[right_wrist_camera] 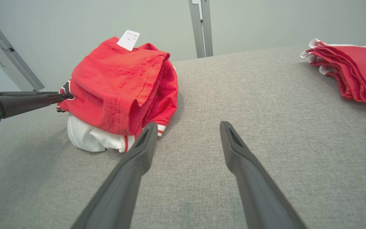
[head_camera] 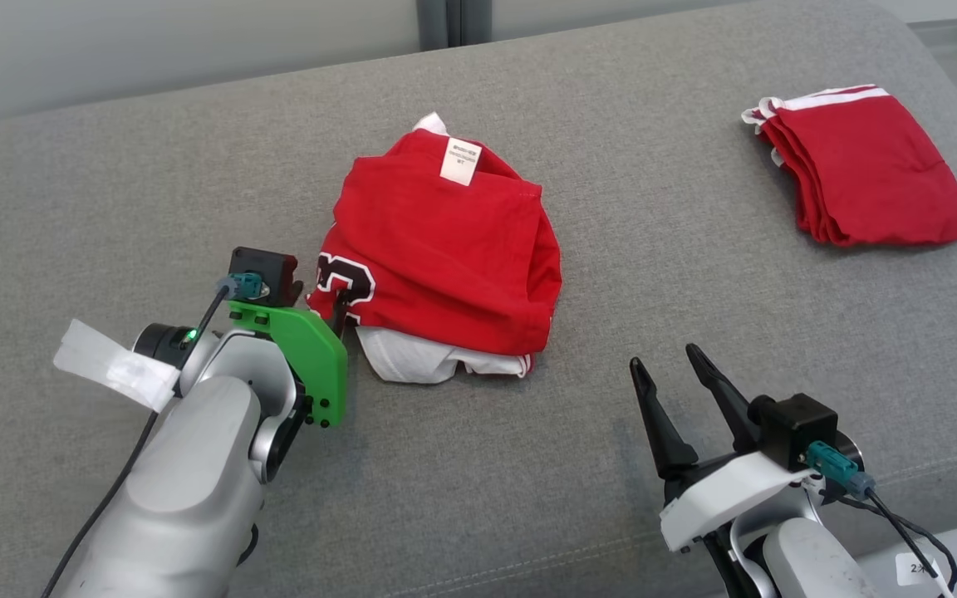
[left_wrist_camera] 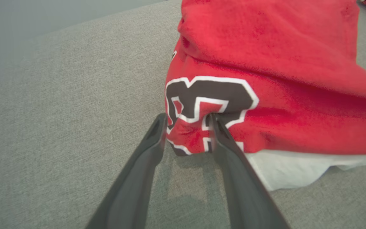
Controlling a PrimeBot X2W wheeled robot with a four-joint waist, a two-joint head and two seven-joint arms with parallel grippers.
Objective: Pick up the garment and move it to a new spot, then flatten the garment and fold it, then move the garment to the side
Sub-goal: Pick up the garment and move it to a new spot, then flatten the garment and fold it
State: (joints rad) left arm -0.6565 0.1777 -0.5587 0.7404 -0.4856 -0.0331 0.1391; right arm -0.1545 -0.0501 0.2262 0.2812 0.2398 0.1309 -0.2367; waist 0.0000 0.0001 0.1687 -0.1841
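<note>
Presently, garment [head_camera: 445,249] is noted bunched on grey cushion [head_camera: 653,216], directly ahead of left gripper [left_wrist_camera: 187,118], whose half-parted fingers straddle its numbered corner; right gripper [head_camera: 665,357], spread wide, empty, lies farther off.

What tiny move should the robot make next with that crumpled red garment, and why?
Probably draw the left gripper back off the red garment. Its fingers stand parted around a fold by the printed number, the heap already rests on the grey cushion, and it needs flattening; the right gripper waits open.
</note>
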